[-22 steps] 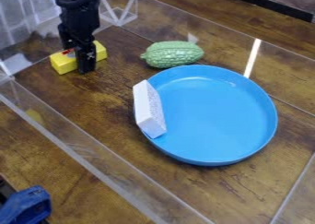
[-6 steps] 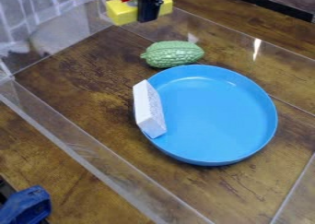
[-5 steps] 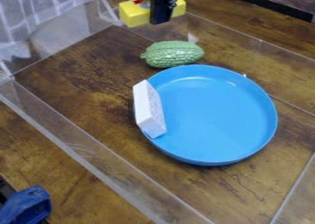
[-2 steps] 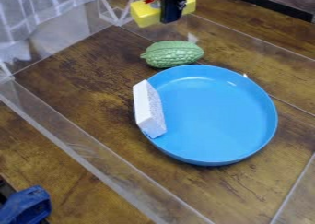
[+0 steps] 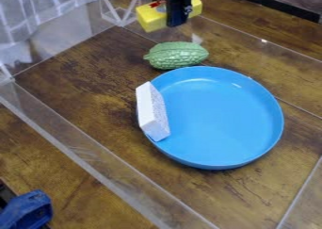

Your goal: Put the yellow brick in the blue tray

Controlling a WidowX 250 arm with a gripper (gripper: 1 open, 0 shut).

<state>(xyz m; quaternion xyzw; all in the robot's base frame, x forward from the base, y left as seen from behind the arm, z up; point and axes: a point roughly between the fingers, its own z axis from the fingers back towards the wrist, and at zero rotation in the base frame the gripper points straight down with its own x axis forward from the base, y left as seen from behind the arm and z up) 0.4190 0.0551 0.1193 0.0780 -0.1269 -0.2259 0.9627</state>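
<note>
**A:** so what's closest to the camera? I see something blue in the bottom left corner (image 5: pixel 23 214), cut off by the edge, can't tell what it is.

**B:** same, no idea. Past that it's the wooden table (image 5: pixel 75 101) with a clear wall (image 5: pixel 88 157) running across it at an angle. Then the blue tray (image 5: pixel 220 115), the biggest thing in the shot, sitting flat on the wood with one thing inside it.

**A:** and that pale thing on its left side?

**B:** a white-grey block (image 5: pixel 151 111), lying right against the tray's left rim, looks like it's touching it. Just behind the tray sits a bumpy green oval thing (image 5: pixel 176 55), near the rim but a bit apart from it.

**A:** ok, where's the yellow brick?

**B:** the yellow brick (image 5: pixel 153 17) is up at the top, off the table, behind and above the green thing. Not over the tray, well apart from it. There's a red mark on its top.

**A:** so the gripper has it?

**B:** yep, the black gripper (image 5: pixel 178 16) comes down from the top edge with its jaws clamped on the brick's middle. The brick sticks out on both sides of the fingers.
</note>
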